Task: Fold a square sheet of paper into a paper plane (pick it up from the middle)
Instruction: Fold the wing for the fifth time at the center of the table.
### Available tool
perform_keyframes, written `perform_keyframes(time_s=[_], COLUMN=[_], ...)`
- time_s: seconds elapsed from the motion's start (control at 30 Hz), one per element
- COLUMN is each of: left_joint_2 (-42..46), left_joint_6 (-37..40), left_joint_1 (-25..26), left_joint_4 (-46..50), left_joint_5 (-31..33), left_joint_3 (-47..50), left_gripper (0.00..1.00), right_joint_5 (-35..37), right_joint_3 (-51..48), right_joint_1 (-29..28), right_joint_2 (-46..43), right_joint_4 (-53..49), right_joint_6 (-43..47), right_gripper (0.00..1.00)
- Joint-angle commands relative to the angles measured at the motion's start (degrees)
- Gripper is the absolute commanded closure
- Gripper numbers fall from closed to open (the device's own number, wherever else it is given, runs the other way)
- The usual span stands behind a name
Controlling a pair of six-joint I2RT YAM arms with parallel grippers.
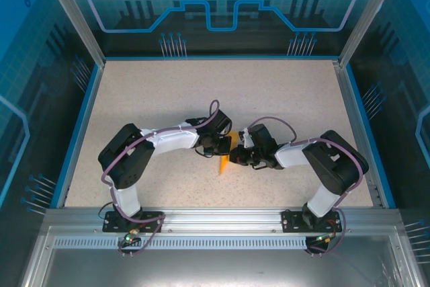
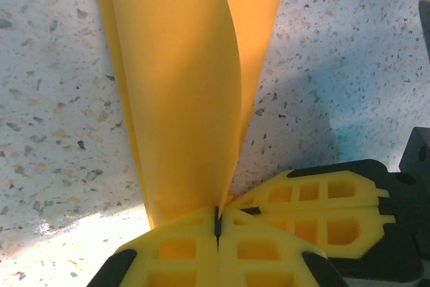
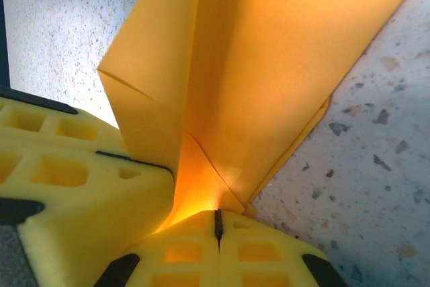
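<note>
A: Where is the orange paper [image 1: 223, 158] now?

B: At the middle of the table [image 1: 289, 99], folded in layers. The left gripper [image 2: 217, 221] and the right gripper [image 3: 217, 225] are both clamped on it, nose to nose.

A: How to make the crease well?

B: I think they should pull gently and together, so it does not tear. The speckled surface is flat, and blue panels [image 1: 222, 5] close the space around.

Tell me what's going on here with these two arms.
Both arms are working one piece of folded orange paper at the middle of the table. The left gripper and the right gripper are each shut on it, fingertips close together, with creased flaps rising from the pinch. It looks only partly folded.
</note>
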State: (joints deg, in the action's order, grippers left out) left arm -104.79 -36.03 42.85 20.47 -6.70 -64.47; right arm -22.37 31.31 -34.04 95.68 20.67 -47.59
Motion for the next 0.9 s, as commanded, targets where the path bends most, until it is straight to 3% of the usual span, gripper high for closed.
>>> perform_keyframes(time_s=[0.0, 0.27, 0.5, 0.87], left_joint_2=[-3.32, -1.78, -2.10, -2.00], left_joint_6=[-0.54, -0.42, 0.24, 0.03], left_joint_1=[-0.05, -1.40, -1.72, -1.67], left_joint_4=[-3.55, -4.03, -3.97, -3.94], left_joint_5=[-0.07, 0.19, -0.30, -1.39], left_joint_3=[0.28, 2.11, 1.55, 0.42], left_gripper=[1.00, 1.00, 1.00, 1.00], right_joint_5=[1.34, -0.65, 0.30, -1.09], right_joint_3=[-2.12, -2.52, -0.20, 2.59], right_joint_1=[1.91, 3.71, 5.03, 5.45], right_joint_2=[-0.75, -4.04, -6.51, -2.47], right_joint_4=[-1.09, -0.41, -9.19, -8.59], right_joint_6=[1.98, -0.99, -1.04, -2.29], right_gripper=[1.00, 1.00, 1.00, 1.00])
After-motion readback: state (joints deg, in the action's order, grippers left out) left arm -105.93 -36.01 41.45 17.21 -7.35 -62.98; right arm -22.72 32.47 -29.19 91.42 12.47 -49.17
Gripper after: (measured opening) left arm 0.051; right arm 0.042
